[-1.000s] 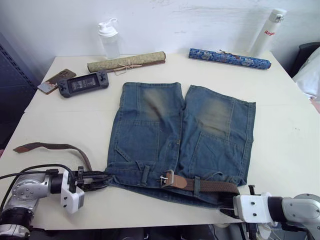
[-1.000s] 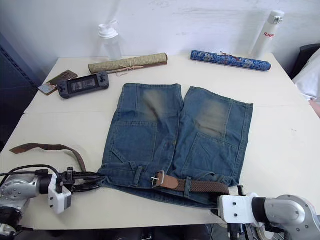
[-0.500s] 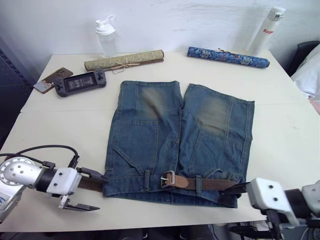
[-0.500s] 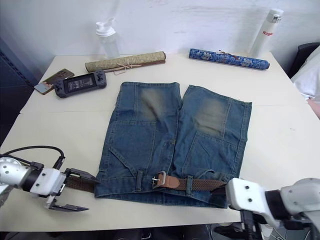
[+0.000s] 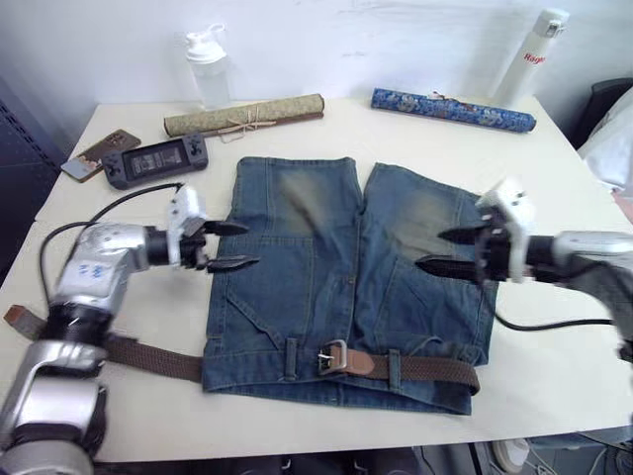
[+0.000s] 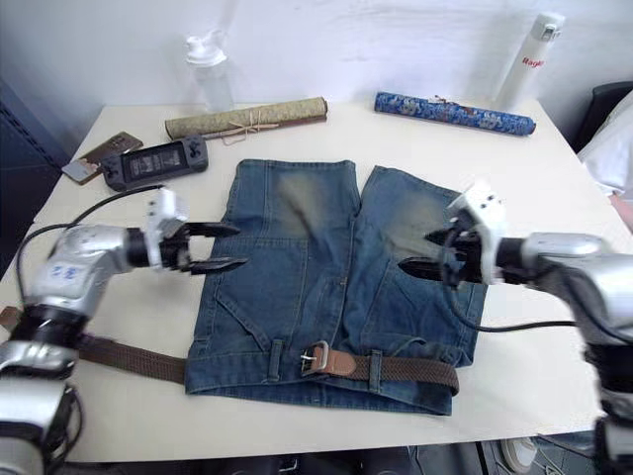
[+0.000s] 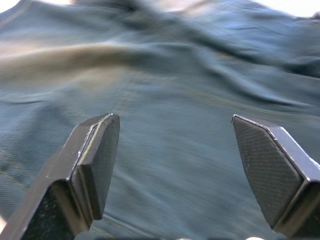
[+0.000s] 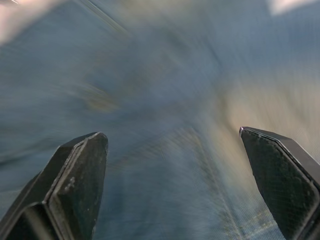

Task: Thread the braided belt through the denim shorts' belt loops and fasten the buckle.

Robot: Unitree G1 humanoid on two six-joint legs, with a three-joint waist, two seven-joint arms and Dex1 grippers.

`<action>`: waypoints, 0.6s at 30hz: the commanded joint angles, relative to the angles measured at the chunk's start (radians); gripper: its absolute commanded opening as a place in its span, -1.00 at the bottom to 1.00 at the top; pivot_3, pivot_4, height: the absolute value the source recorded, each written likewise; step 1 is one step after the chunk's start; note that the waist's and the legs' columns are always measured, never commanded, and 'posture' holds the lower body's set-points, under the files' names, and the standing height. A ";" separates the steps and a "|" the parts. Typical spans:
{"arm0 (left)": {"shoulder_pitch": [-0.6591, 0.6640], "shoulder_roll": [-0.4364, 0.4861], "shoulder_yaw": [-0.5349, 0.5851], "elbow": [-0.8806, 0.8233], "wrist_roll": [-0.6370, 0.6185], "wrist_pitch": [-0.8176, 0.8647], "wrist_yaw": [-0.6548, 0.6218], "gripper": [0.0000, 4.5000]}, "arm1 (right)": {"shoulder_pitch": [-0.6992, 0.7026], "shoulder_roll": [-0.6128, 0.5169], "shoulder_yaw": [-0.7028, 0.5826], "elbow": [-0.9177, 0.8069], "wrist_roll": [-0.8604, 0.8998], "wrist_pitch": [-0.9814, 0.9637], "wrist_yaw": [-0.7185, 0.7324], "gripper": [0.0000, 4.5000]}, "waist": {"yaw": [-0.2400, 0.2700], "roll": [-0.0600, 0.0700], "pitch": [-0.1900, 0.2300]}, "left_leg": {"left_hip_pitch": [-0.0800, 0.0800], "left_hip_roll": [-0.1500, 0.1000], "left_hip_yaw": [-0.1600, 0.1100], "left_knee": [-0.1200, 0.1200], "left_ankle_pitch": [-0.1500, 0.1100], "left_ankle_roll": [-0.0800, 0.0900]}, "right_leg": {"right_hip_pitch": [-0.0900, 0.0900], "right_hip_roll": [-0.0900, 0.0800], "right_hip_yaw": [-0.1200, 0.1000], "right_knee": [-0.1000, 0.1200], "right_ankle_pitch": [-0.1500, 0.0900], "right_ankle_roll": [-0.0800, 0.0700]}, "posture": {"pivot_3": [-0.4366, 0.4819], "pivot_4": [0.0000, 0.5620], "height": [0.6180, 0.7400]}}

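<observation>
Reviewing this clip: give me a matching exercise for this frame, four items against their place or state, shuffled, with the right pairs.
Items:
1. buckle
2. left gripper
3. blue patterned roll
4. game console

Places or states:
A. far edge of the table, beside the white bottle
B. open, over the left leg of the denim shorts
C. on the waistband, near its middle
D. left of the shorts, next to a phone

Pairs: 1-C, 2-B, 3-A, 4-D
</observation>
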 commanded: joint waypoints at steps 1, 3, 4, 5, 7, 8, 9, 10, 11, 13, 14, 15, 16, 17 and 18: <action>-0.052 -0.053 -0.039 0.141 0.120 -0.051 0.000 0.75 | -0.051 0.026 0.068 0.135 -0.124 -0.072 0.005 0.98 | 0.000 0.000 0.000 | -0.004 0.000 0.001 0.001 0.000 0.000 | -0.004 0.000 0.000 0.000 0.000 0.001 | -0.05 -0.47 0.63; -0.070 -0.088 -0.067 0.227 0.181 -0.082 -0.007 0.75 | -0.067 0.036 0.112 0.218 -0.171 -0.088 0.035 0.98 | -0.002 0.000 0.000 | -0.004 -0.001 0.002 0.001 0.000 0.001 | -0.004 0.000 0.000 0.000 0.001 0.001 | -0.05 -0.47 0.63; -0.079 -0.102 -0.076 0.265 0.207 -0.098 -0.009 0.75 | -0.074 0.039 0.125 0.247 -0.183 -0.084 0.051 0.98 | -0.001 -0.001 0.000 | -0.004 0.000 0.003 0.001 0.000 0.001 | -0.004 0.000 0.000 0.000 0.001 0.001 | -0.05 -0.47 0.63; -0.088 -0.116 -0.085 0.303 0.240 -0.134 0.009 0.75 | -0.077 0.040 0.137 0.268 -0.195 -0.084 0.068 0.98 | -0.001 -0.001 0.000 | -0.003 0.001 0.003 0.002 0.001 0.002 | -0.003 0.001 0.000 0.001 0.001 0.002 | -0.05 -0.47 0.63; -0.101 -0.131 -0.102 0.353 0.283 -0.167 0.003 0.75 | -0.081 0.042 0.148 0.286 -0.206 -0.079 0.101 0.98 | 0.002 -0.002 0.000 | 0.000 0.001 0.002 0.005 0.002 0.003 | 0.000 0.000 0.001 0.004 0.001 0.002 | -0.05 -0.47 0.63; -0.106 -0.135 -0.105 0.370 0.299 -0.184 -0.007 0.75 | -0.082 0.045 0.149 0.293 -0.212 -0.078 0.114 0.98 | 0.003 -0.002 -0.001 | 0.000 0.001 0.001 0.009 0.002 0.003 | 0.000 -0.001 0.001 0.006 0.001 0.002 | -0.05 -0.47 0.63; -0.110 -0.137 -0.112 0.391 0.318 -0.192 -0.013 0.57 | -0.079 0.044 0.156 0.294 -0.226 -0.089 0.121 0.81 | 0.003 -0.003 -0.001 | 0.000 0.001 0.000 0.011 0.002 0.003 | 0.000 -0.001 0.001 0.006 0.001 0.002 | -0.05 -0.47 0.63; -0.109 -0.138 -0.115 0.407 0.336 -0.220 -0.021 0.49 | -0.075 0.044 0.160 0.290 -0.235 -0.092 0.128 0.74 | 0.002 -0.003 -0.002 | 0.000 0.001 0.000 0.014 0.001 0.004 | 0.000 -0.002 0.001 0.006 0.001 0.002 | -0.05 -0.47 0.63; -0.109 -0.140 -0.115 0.422 0.348 -0.240 -0.026 0.34 | -0.070 0.042 0.164 0.284 -0.244 -0.097 0.138 0.58 | 0.000 -0.003 -0.004 | 0.000 0.001 0.000 0.014 0.000 0.004 | 0.000 -0.002 0.001 0.007 0.001 0.002 | -0.05 -0.47 0.63; -0.106 -0.142 -0.113 0.444 0.366 -0.264 -0.032 -0.07 | -0.067 0.047 0.165 0.279 -0.257 -0.097 0.147 0.12 | -0.002 -0.001 -0.008 | 0.000 0.001 0.000 0.014 -0.001 0.004 | 0.000 -0.003 0.000 0.010 0.001 0.002 | -0.05 -0.47 0.63; -0.103 -0.142 -0.115 0.453 0.378 -0.279 -0.027 -0.26 | -0.069 0.053 0.163 0.275 -0.261 -0.092 0.149 -0.08 | -0.002 -0.002 -0.009 | 0.000 0.001 0.000 0.014 -0.002 0.005 | 0.001 -0.003 0.000 0.010 0.001 0.002 | -0.05 -0.47 0.63; -0.100 -0.141 -0.116 0.460 0.387 -0.291 -0.024 -0.45 | -0.070 0.059 0.163 0.273 -0.266 -0.090 0.151 -0.26 | -0.002 -0.002 -0.009 | 0.000 0.001 0.000 0.014 -0.002 0.005 | 0.001 -0.003 0.000 0.010 0.001 0.002 | -0.05 -0.47 0.63; -0.098 -0.142 -0.115 0.464 0.391 -0.299 -0.023 -0.62 | -0.072 0.064 0.166 0.274 -0.274 -0.096 0.151 -0.47 | -0.003 -0.002 -0.010 | 0.000 0.001 0.000 0.015 -0.002 0.005 | 0.001 -0.003 0.000 0.009 0.001 0.002 | -0.05 -0.47 0.63; -0.096 -0.143 -0.112 0.466 0.392 -0.304 -0.024 -0.80 | -0.073 0.069 0.169 0.277 -0.283 -0.102 0.151 -0.67 | -0.003 -0.002 -0.011 | 0.000 0.001 0.000 0.015 -0.002 0.005 | 0.001 -0.003 0.000 0.010 0.001 0.002 | -0.05 -0.47 0.63; -0.095 -0.144 -0.109 0.468 0.394 -0.306 -0.026 -0.95 | -0.073 0.073 0.170 0.279 -0.291 -0.107 0.151 -0.89 | -0.004 -0.003 -0.013 | 0.001 0.001 0.000 0.016 -0.002 0.005 | 0.002 -0.004 0.000 0.010 0.001 0.002 | -0.05 -0.47 0.63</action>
